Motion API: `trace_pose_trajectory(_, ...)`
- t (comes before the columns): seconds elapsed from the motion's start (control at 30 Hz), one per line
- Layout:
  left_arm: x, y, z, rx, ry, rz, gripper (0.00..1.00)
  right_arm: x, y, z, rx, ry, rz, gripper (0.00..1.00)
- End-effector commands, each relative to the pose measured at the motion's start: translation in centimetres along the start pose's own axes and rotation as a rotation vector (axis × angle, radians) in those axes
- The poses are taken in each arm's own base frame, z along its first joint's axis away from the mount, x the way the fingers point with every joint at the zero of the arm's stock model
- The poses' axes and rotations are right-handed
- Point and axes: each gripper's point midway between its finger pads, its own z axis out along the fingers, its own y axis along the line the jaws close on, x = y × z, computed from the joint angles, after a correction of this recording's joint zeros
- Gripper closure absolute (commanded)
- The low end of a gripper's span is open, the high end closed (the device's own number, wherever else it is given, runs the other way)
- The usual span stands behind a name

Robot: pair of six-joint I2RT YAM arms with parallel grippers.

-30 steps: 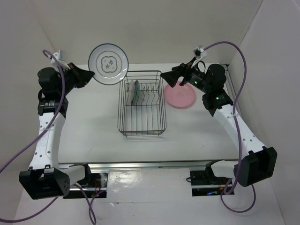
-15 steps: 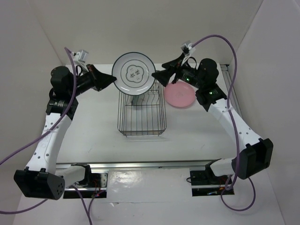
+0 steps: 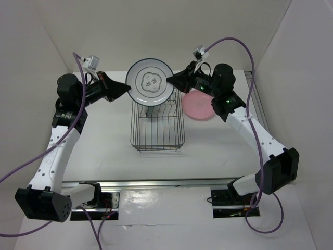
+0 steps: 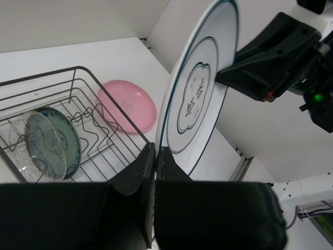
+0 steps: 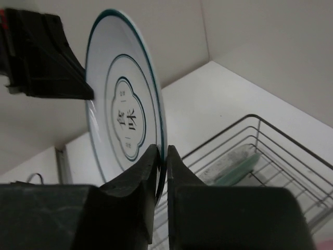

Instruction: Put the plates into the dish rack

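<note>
Plainly, the room was a bare white box: pale walls [image 3: 156,26] closed in on three sides of a white counter [image 3: 99,135], and a metal rail [image 3: 166,182] ran along its near edge by the arm bases. Purple cables [image 3: 244,47] looped up from both arms. Above the far end of the dish rack [image 3: 157,149] hung the ringed plate [image 3: 150,82], stood on edge with its face toward the overhead camera, dark rings at the rim and a lobed motif in the middle, clear of the wires below. The left claw [image 3: 126,86] pinched its rim from the left side, and the left wrist view showed the fingers pressed together on the plate's [image 4: 200,99] lower edge at the left claw [image 4: 155,151]. The right claw [image 3: 169,82] gripped the opposite edge; from its own camera the right claw [image 5: 162,152] had the thin rim of the ringed plate [image 5: 125,117] nipped between its two fingers. Inside the dish rack [image 4: 78,70] the teal plate [image 4: 57,140] leaned among the prongs with the small glass plate [image 4: 23,143] just to the left of it. The pink plate [image 3: 199,107] lay flat on the counter just beside the rack's right side, under the right arm.
</note>
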Motion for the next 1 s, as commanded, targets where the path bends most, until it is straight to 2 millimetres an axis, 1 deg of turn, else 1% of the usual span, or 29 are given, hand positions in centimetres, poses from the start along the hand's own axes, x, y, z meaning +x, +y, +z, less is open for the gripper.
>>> trace_pose_trajectory(0.0, -2.0, -2.9, -0.4, 0.103, -0.060, 0.081, 1.00, -2.2, 0.6, 0.6, -0.008, -0.051, -0.031, 0.91)
trace_pose_trajectory(0.03, -1.9, -3.0, -0.4, 0.111, -0.055, 0.081, 1.00, -2.3, 1.1, 0.7, -0.019, -0.056, -0.020, 0.97)
trace_pose_trajectory(0.07, -1.9, -3.0, -0.4, 0.111, -0.055, 0.081, 1.00, -2.2, 1.1, 0.8, -0.022, -0.062, -0.015, 0.99)
trace_pose_trajectory(0.1, -1.9, -3.0, -0.4, 0.111, -0.055, 0.081, 1.00, -1.6, 1.0, 0.8, -0.019, -0.051, 0.003, 1.00)
trace_pose_trajectory(0.13, -1.6, -2.4, -0.2, 0.094, -0.045, 0.063, 1.00, -2.0, 0.9, 0.8, -0.009, -0.066, 0.010, 1.00)
trace_pose_trajectory(0.17, -1.5, -2.2, -0.2, 0.082, -0.043, 0.063, 1.00, -1.6, 0.9, 0.9, -0.001, -0.062, 0.017, 1.00)
trace_pose_trajectory(0.2, -1.5, -1.8, -0.1, 0.059, -0.049, 0.055, 1.00, -1.7, 0.6, 1.0, 0.016, -0.068, 0.017, 1.00)
trace_pose_trajectory(0.23, -1.9, -1.8, -0.1, 0.049, -0.057, 0.056, 1.00, -1.6, -0.1, 1.0, 0.056, -0.068, 0.025, 1.00)
trace_pose_trajectory(0.27, -1.4, -1.0, 0.0, 0.021, -0.043, 0.039, 0.91, -1.7, -0.4, 0.9, 0.072, -0.074, 0.026, 1.00)
trace_pose_trajectory(0.3, -1.6, -0.7, 0.1, 0.004, -0.053, 0.038, 0.79, -1.4, -0.5, 1.0, 0.094, -0.059, 0.039, 1.00)
trace_pose_trajectory(0.33, -1.7, -0.1, 0.1, -0.027, -0.064, 0.030, 0.64, -1.9, -1.3, 0.9, 0.146, -0.077, 0.049, 1.00)
trace_pose_trajectory(0.37, -2.1, 0.5, 0.0, -0.052, -0.079, 0.030, 0.37, -1.8, -1.9, 0.9, 0.180, -0.078, 0.054, 1.00)
trace_pose_trajectory(0.4, -2.0, 0.5, -0.2, -0.064, -0.086, 0.019, 0.24, -1.7, -2.2, 0.9, 0.217, -0.073, 0.063, 1.00)
trace_pose_trajectory(0.43, -2.1, 1.0, -0.6, -0.088, -0.101, 0.009, 0.10, -2.5, -2.7, 0.5, 0.257, -0.094, 0.060, 1.00)
trace_pose_trajectory(0.47, -2.6, 1.3, -1.0, -0.108, -0.122, 0.016, 0.00, -2.5, -3.5, 0.4, 0.317, -0.105, 0.064, 1.00)
trace_pose_trajectory(0.5, -2.4, 1.7, -1.2, -0.131, -0.126, 0.007, 0.00, -3.0, -3.7, 0.1, 0.358, -0.115, 0.066, 1.00)
trace_pose_trajectory(0.53, -3.1, 2.2, -1.9, -0.181, -0.169, 0.015, 0.00, -3.0, -4.4, -0.2, 0.402, -0.119, 0.069, 1.00)
trace_pose_trajectory(0.57, -3.2, 2.6, -2.2, -0.213, -0.180, 0.023, 0.00, -3.3, -5.2, -0.6, 0.470, -0.137, 0.070, 1.00)
trace_pose_trajectory(0.63, -3.5, 3.6, -2.8, -0.289, -0.205, 0.019, 0.00, -3.2, -6.4, -1.3, 0.574, -0.146, 0.100, 1.00)
trace_pose_trajectory(0.67, -3.6, 5.2, -3.7, -0.383, -0.233, 0.002, 0.00, -3.8, -7.6, -2.2, 0.682, -0.181, 0.110, 1.00)
trace_pose_trajectory(0.7, -3.6, 6.1, -4.1, -0.432, -0.247, -0.006, 0.00, -4.1, -8.1, -2.9, 0.753, -0.198, 0.126, 1.00)
trace_pose_trajectory(0.73, -3.2, 7.3, -4.7, -0.488, -0.260, -0.027, 0.00, -3.5, -8.0, -2.9, 0.798, -0.177, 0.138, 1.00)
trace_pose_trajectory(0.77, -3.2, 8.5, -5.3, -0.555, -0.278, -0.037, 0.00, -3.3, -9.0, -3.7, 0.898, -0.187, 0.131, 1.00)
trace_pose_trajectory(0.8, -3.2, 9.4, -5.7, -0.589, -0.288, -0.041, 0.00, -3.4, -8.9, -4.0, 0.940, -0.193, 0.126, 1.00)
trace_pose_trajectory(0.83, -3.4, 9.8, -6.1, -0.608, -0.299, -0.041, 0.00, -2.4, -8.1, -3.4, 0.953, -0.168, 0.121, 1.00)
trace_pose_trajectory(0.87, -2.9, 10.9, -6.3, -0.640, -0.286, -0.068, 0.00, -2.2, -8.1, -3.2, 0.978, -0.158, 0.108, 1.00)
trace_pose_trajectory(0.9, -2.5, 11.9, -6.5, -0.678, -0.271, -0.086, 0.00, -2.0, -8.4, -3.7, 1.043, -0.164, 0.097, 1.00)
trace_pose_trajectory(0.93, -2.2, 12.8, -6.2, -0.700, -0.250, -0.102, 0.00, -1.3, -7.8, -3.4, 1.056, -0.137, 0.087, 1.00)
trace_pose_trajectory(0.97, -1.8, 13.8, -6.4, -0.726, -0.236, -0.118, 0.00, -1.2, -8.3, -3.8, 1.130, -0.151, 0.082, 1.00)
